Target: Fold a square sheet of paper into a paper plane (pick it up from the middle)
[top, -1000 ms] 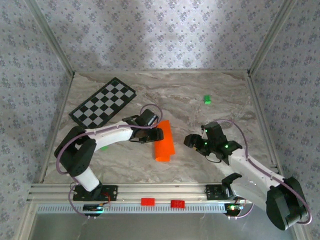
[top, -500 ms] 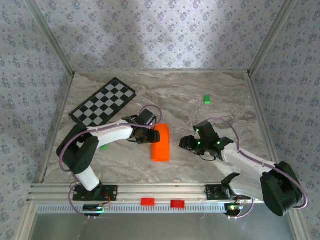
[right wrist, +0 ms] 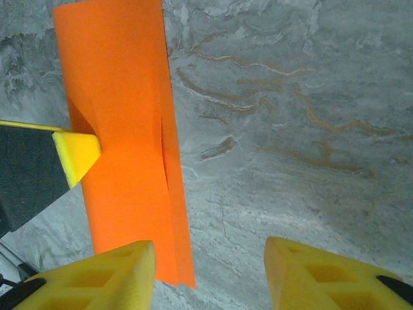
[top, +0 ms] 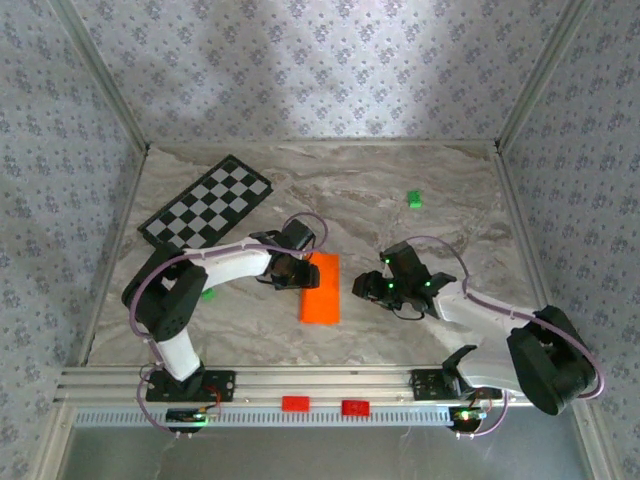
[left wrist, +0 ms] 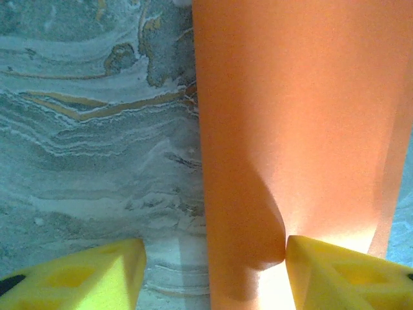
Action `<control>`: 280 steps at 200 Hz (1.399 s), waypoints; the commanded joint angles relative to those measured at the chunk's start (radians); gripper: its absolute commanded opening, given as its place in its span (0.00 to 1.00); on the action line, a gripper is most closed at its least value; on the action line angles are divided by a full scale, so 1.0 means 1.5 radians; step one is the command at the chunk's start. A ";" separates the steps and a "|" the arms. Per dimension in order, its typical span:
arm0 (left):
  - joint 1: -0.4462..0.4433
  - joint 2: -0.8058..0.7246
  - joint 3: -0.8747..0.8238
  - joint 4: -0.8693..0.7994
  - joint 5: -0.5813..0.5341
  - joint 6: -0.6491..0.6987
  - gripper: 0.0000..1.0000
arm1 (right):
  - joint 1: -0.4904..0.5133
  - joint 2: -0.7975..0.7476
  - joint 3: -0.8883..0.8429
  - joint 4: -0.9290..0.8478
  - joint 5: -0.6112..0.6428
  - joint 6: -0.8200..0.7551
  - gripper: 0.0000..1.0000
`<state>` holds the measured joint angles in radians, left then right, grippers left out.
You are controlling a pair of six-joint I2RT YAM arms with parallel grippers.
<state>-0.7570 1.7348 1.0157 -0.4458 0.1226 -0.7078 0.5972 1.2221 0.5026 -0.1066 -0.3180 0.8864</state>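
The square sheet of paper [top: 320,290] is bright orange and lies flat on the marble table, folded into a long narrow strip with blunt ends; a paper plane is out of view. In the right wrist view the paper [right wrist: 122,123] shows two layers, their long edges a little offset. My left gripper [top: 299,272] [left wrist: 213,271] is open and straddles the strip's left edge, one fingertip [right wrist: 76,155] resting on the paper [left wrist: 297,116] and the other on bare table. My right gripper [top: 362,287] [right wrist: 210,271] is open, just right of the strip, holding nothing.
A black-and-white checkered board [top: 207,204] lies at the back left. One small green block [top: 413,199] sits at the back right, another [top: 208,294] beside the left arm. A metal rail [top: 320,385] runs along the table's near edge.
The right gripper has moved left, closer to the paper, with its jaws a little narrower. The strip has turned from slanted to nearly straight and shifted slightly left under the left gripper.
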 commanded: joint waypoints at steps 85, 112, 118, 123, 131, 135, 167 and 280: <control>0.003 0.042 -0.020 0.087 0.055 0.006 0.64 | -0.092 -0.060 -0.012 -0.137 0.042 0.005 0.55; -0.001 0.045 -0.027 0.110 0.068 0.004 0.64 | -0.163 -0.123 -0.058 -0.129 0.001 -0.004 0.53; -0.002 0.047 -0.027 0.112 0.068 0.003 0.64 | -0.176 -0.136 -0.070 -0.121 -0.014 -0.004 0.52; -0.003 0.048 -0.026 0.114 0.069 0.002 0.65 | -0.187 -0.146 -0.077 -0.116 -0.025 -0.004 0.52; -0.003 0.051 -0.025 0.116 0.067 0.003 0.65 | -0.200 -0.159 -0.088 -0.112 -0.034 -0.004 0.52; -0.004 0.053 -0.022 0.116 0.068 0.003 0.65 | -0.205 -0.165 -0.093 -0.112 -0.036 -0.004 0.51; -0.010 0.068 -0.004 0.098 0.057 0.019 0.65 | -0.211 -0.180 -0.096 -0.104 -0.045 -0.020 0.52; -0.025 0.091 0.024 0.078 0.016 0.000 0.66 | -0.157 -0.125 -0.067 -0.096 -0.030 -0.019 0.52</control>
<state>-0.7692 1.7760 1.0599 -0.4789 0.1078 -0.7017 0.3347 1.0187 0.3649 -0.2527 -0.3744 0.8711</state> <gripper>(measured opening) 0.656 0.521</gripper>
